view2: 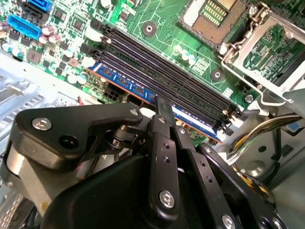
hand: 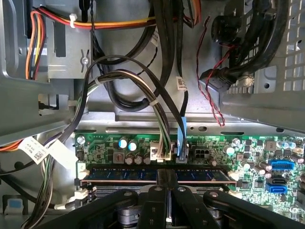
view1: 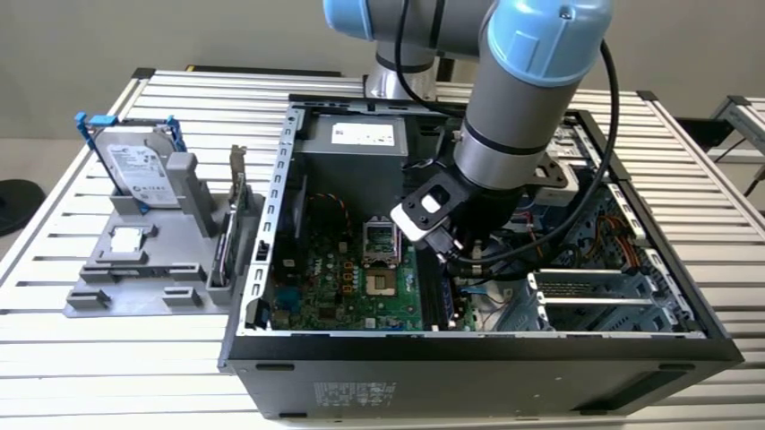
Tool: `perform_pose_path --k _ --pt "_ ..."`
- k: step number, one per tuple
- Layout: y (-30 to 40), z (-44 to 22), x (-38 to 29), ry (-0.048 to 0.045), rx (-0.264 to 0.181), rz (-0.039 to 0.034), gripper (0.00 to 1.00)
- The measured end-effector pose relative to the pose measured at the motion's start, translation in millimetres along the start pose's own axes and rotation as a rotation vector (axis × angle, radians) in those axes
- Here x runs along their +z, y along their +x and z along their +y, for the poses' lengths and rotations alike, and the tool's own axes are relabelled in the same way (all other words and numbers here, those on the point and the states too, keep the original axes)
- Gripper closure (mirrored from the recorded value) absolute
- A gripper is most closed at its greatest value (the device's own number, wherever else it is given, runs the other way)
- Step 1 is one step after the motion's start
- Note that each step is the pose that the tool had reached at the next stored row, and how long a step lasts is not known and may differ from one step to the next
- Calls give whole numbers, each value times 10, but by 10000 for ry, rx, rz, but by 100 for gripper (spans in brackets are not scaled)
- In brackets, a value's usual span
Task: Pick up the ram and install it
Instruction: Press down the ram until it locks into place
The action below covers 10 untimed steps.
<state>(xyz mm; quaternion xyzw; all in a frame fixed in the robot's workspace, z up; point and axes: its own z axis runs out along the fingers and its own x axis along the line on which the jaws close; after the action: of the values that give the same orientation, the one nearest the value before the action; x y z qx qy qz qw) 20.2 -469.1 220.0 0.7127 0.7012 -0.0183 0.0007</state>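
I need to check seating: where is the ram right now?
The ram sits in the outermost motherboard slot, beside the empty black slots, with the claw at its middle; in the first wrist view it lies below the cable connectors.

A slatted metal bench (view1: 107,354) is seen. An open computer case (view1: 478,372) and a grey fixture (view1: 132,282) are supported directly on it.
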Motion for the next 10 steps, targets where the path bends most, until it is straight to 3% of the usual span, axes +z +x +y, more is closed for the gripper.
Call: perform_pose_path --k 10 --pt "0 0 7 0 0 -4 100"
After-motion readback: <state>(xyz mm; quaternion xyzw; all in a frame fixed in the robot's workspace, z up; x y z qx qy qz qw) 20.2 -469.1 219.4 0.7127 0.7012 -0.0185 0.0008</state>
